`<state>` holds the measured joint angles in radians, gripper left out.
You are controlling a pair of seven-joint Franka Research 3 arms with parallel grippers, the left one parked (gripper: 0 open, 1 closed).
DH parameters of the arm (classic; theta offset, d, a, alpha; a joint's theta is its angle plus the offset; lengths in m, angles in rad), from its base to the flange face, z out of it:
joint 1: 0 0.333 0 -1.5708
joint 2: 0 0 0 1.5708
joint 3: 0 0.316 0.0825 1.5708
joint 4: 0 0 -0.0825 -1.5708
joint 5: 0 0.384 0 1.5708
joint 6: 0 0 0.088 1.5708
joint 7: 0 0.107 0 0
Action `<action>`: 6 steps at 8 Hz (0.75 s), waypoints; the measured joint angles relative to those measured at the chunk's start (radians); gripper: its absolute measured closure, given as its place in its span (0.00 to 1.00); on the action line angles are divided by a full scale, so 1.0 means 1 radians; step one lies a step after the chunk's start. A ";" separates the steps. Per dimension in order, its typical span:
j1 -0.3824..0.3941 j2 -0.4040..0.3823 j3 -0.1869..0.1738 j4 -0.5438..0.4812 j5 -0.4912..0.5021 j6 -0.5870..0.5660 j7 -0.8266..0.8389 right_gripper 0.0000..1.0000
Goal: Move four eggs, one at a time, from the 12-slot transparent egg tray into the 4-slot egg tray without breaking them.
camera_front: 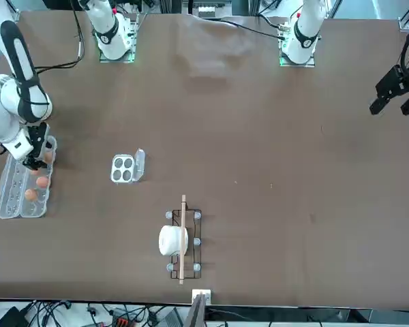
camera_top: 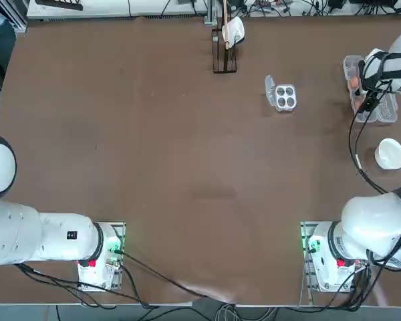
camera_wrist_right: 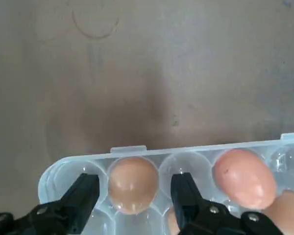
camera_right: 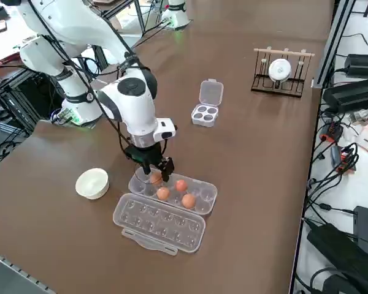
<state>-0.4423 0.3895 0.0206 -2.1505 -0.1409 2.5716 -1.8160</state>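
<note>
1. The four eggs lie in the long clear carton [camera_right: 207,195], toward the robot's right side of the table. One egg [camera_wrist_right: 132,185] sits in a cup next to the carton's end cup, in the row along the edge.
2. The right gripper [camera_wrist_right: 134,183] is over that end of the carton, its two fingers spread—one on either side of this egg, with a visible gap at each side. It is released, gripping nothing.
3. A second egg [camera_wrist_right: 245,178] lies in the same row. A third egg [camera_wrist_right: 289,210] is cut off by the wrist view's border, and a fourth egg [camera_wrist_right: 172,225] is mostly hidden behind a finger.
4. From overhead, the right arm [camera_top: 394,63] covers much of the carton, hiding some cups and eggs. The right side view shows all four, one partly screened by the gripper.
5. The carton's clear lid [camera_right: 161,222] is folded open, flat on the table. Glare and see-through plastic make the cup edges hard to follow.
6. A white bowl [camera_right: 92,184] stands near the carton, apart from it.
7. The small four-cup tray [camera_top: 285,97] sits well apart from the carton, toward the table's middle, its lid [camera_top: 270,89] open.
8. Beyond it is a dark wire rack [camera_right: 283,73] with a white round object [camera_right: 279,70]—what that is, I cannot tell.
</note>
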 joint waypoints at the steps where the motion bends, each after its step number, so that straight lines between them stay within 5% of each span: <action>1: -0.002 0.007 0.000 0.003 0.000 0.000 -0.001 0.12; 6: -0.004 0.020 0.000 0.006 0.000 0.002 -0.002 0.23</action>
<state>-0.4467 0.4095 0.0206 -2.1442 -0.1409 2.5731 -1.8176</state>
